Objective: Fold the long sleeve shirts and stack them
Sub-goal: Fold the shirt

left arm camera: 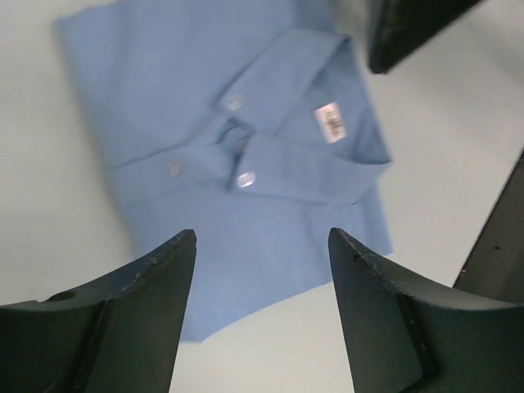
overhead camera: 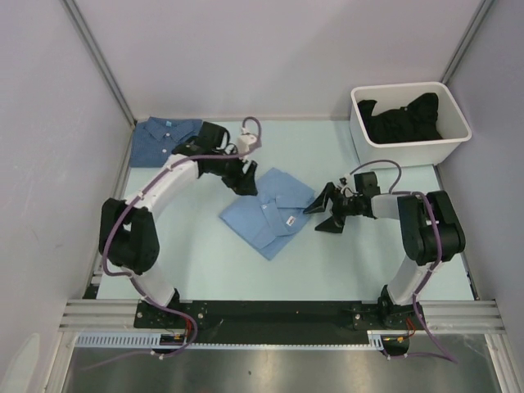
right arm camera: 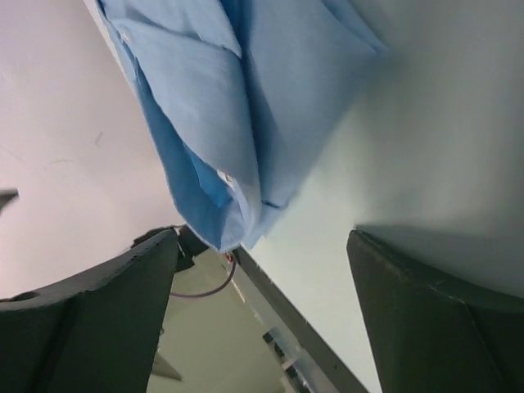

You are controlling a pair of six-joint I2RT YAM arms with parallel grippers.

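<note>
The light sky-blue long sleeve shirt (overhead camera: pixel 270 214) lies folded on the table's middle, collar and white label up (left arm camera: pixel 246 147). My left gripper (overhead camera: pixel 246 183) hovers over its far-left edge, open, with nothing between its fingers (left arm camera: pixel 262 234). My right gripper (overhead camera: pixel 321 214) stands open just off the shirt's right corner, and its jaws hold nothing (right arm camera: pixel 262 237). The shirt's layered edge (right arm camera: pixel 237 106) shows ahead of it. The darker denim-blue shirt (overhead camera: pixel 165 139) lies folded at the back left, partly behind the left arm.
A white bin (overhead camera: pixel 454 139) holding dark clothes (overhead camera: pixel 401 116) stands at the back right. Grey walls close in the left, back and right sides. A black rail (overhead camera: pixel 270 313) with the arm bases runs along the near edge.
</note>
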